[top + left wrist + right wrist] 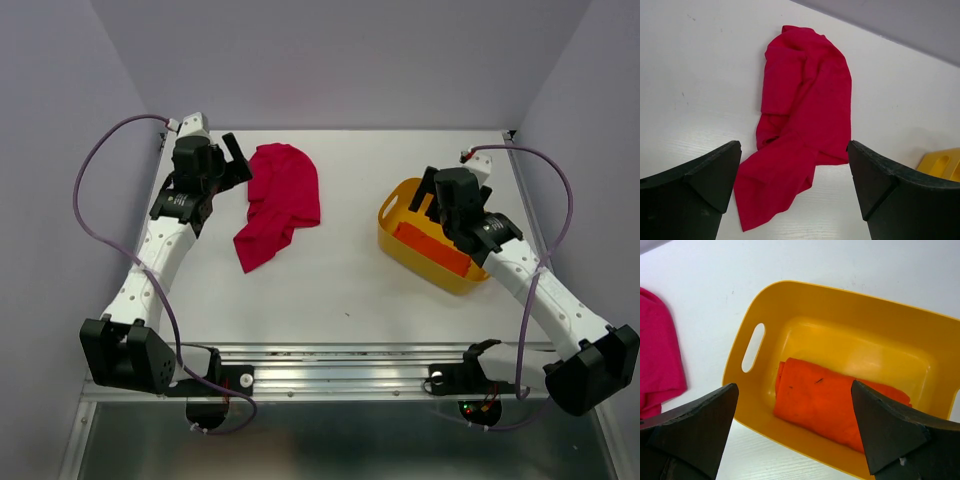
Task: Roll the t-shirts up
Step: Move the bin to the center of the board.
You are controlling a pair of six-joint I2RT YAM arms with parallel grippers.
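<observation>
1. left hand (792, 146) — jaws spread wide with nothing gripped. it hangs above the white surface (350, 280) at the far left.
2. crimson t-shirt (280, 200) lies loose and crumpled on the surface, just to the right of the left hand, and is not rolled. the bunched part at the far end is wider, and a narrower flap trails toward the near left.
3. in the left wrist view i see the shirt below and beyond the two fingers (705, 180). i see no contact with either.
4. right hand (795, 386) — also fully open and holding nothing. it hovers over the yellow tub (400, 215) on the right half of the surface.
5. orange-red t-shirt (825, 400) lies inside the tub as a narrow roll on its floor, along the long wall nearer the arm bases.
6. the tub has a slot handle in the end wall that faces the crimson shirt. tub and crimson shirt are well apart, with bare surface between them.
</observation>
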